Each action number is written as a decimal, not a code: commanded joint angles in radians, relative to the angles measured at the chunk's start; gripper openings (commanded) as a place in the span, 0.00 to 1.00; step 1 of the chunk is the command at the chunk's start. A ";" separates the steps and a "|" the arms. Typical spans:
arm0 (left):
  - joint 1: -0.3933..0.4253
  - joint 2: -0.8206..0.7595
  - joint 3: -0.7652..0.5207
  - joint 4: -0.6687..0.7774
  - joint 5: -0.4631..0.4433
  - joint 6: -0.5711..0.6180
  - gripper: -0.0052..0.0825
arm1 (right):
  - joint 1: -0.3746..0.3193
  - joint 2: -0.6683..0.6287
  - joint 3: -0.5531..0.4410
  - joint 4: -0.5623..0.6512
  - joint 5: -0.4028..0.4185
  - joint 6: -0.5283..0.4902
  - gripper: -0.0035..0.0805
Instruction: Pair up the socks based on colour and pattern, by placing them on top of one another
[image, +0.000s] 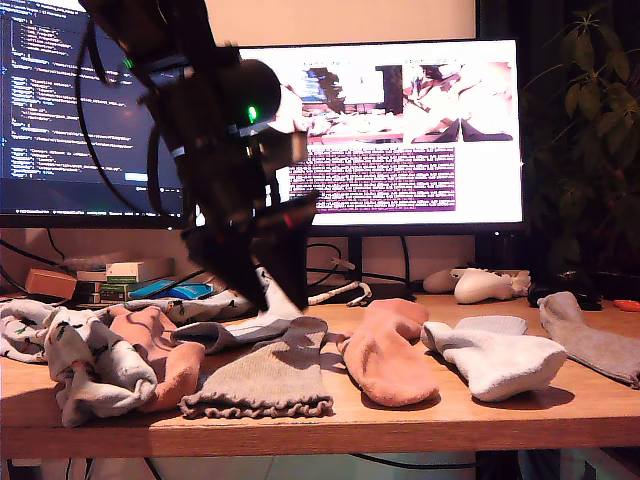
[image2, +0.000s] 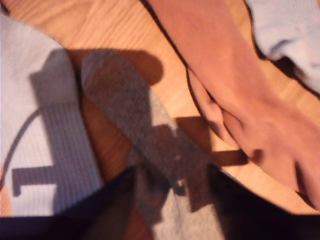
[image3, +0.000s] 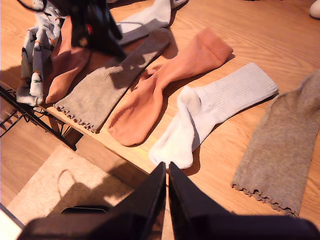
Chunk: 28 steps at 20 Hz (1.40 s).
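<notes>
While my first gripper (image: 275, 300) pinches the far end of a grey-taupe frilly sock (image: 262, 378) left of centre in the exterior view, my second gripper (image3: 166, 176) hangs pressed together over the near table edge (image: 420, 425). Right of the taupe sock lie a salmon-pink sock (image: 385, 350), a white ribbed sock (image: 500, 358) and a second taupe sock (image3: 282, 145).

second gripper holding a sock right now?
No. My second gripper is shut on nothing, hovering above the white ribbed sock.
</notes>
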 joint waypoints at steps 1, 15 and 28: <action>-0.003 0.034 -0.001 0.002 -0.023 -0.006 0.72 | 0.005 0.002 -0.012 0.006 -0.001 -0.001 0.03; -0.021 0.090 0.000 -0.034 -0.014 -0.046 0.64 | 0.005 0.003 -0.012 0.008 -0.001 0.000 0.03; -0.046 0.092 0.002 -0.051 -0.011 0.015 0.03 | 0.005 0.005 -0.012 0.008 0.000 0.000 0.03</action>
